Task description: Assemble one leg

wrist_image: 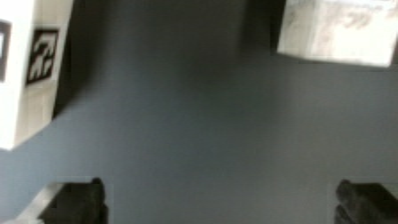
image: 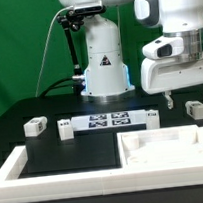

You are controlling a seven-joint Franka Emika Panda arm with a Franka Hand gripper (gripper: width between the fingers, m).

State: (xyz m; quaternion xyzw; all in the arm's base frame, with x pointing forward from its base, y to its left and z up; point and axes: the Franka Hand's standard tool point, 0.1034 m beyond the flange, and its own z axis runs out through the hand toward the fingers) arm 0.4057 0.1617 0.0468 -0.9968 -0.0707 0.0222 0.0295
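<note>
**Four loose legs in a row on the black table, with the gripper spread wide above the right end.**

From the exterior view's left come the first leg [image: 34, 125], the second leg [image: 64, 127], the marker board [image: 109, 119], the third leg [image: 150, 118] and the far-right leg [image: 196, 109]. All lie on the table [image: 11, 116], behind the white square panel [image: 164, 144]. The gripper [wrist_image: 221, 203] hangs above the right end near the far-right leg, its fingers [wrist_image: 71, 203] far apart and holding nothing.

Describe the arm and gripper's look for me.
The arm is white with rounded joints; its base column bears a black triangle mark, and a black cable loops beside it. The gripper has a boxy white body and two black fingers.
</note>
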